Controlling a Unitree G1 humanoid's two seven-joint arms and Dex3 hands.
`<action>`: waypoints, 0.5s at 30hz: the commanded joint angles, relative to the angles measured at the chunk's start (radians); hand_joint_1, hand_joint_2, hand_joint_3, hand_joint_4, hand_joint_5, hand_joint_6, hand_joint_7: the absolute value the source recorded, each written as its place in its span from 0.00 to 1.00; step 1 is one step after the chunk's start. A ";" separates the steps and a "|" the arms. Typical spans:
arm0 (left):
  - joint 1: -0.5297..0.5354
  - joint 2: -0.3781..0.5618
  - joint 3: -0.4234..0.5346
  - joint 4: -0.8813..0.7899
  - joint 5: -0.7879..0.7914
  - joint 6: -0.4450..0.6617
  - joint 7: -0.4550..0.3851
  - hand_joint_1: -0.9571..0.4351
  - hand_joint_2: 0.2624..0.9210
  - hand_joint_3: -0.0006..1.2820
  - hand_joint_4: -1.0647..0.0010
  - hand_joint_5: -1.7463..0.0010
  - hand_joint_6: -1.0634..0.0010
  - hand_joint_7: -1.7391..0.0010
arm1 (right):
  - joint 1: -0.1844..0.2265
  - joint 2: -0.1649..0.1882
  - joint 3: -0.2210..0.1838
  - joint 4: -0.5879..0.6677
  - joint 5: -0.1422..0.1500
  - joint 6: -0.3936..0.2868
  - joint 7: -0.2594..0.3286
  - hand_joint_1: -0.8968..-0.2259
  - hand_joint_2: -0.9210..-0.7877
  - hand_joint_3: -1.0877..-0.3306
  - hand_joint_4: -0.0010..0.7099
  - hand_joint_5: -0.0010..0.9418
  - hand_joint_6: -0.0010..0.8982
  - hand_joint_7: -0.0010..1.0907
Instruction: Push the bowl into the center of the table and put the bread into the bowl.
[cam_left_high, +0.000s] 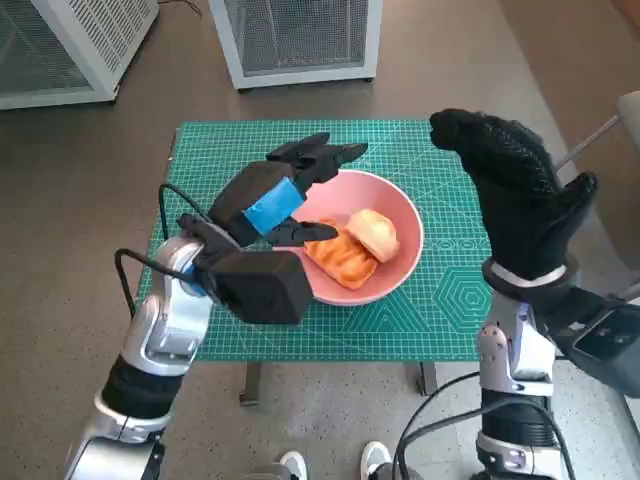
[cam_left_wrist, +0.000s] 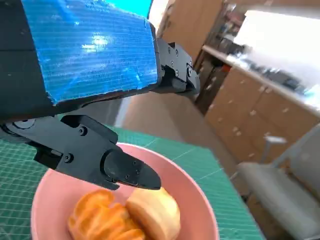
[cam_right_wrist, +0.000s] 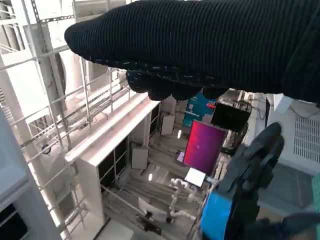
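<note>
Pink bowl (cam_left_high: 400, 262) sitting mid-frame on the worktop (cam_left_high: 440, 310), bread (cam_left_high: 355, 246) lying inside, left hand (cam_left_high: 275, 195) hovering spread above, right hand (cam_left_high: 515, 190) raised, fingers spread, empty.

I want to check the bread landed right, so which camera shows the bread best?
The head view: the bread lies whole inside the pink bowl, with the left hand beside and above it. The left wrist view shows the bread closer, but cut off at the picture's edge under the fingers. The right wrist view shows no bread.
</note>
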 joint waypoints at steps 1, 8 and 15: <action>0.015 0.010 0.053 -0.061 -0.064 -0.010 -0.006 0.30 1.00 0.09 0.90 1.00 0.80 0.94 | 0.003 -0.012 0.000 -0.010 -0.021 0.011 -0.020 0.62 0.00 0.85 0.37 0.00 0.09 0.44; 0.028 -0.023 0.159 -0.064 -0.255 -0.108 0.005 0.27 1.00 0.16 0.91 1.00 0.80 0.94 | -0.003 -0.022 0.000 -0.018 -0.042 0.007 -0.045 0.63 0.00 0.84 0.36 0.00 0.09 0.44; 0.027 -0.022 0.170 -0.045 -0.300 -0.147 0.009 0.26 1.00 0.19 0.91 1.00 0.80 0.94 | -0.003 -0.022 0.002 -0.020 -0.048 0.007 -0.052 0.62 0.00 0.83 0.36 0.00 0.09 0.44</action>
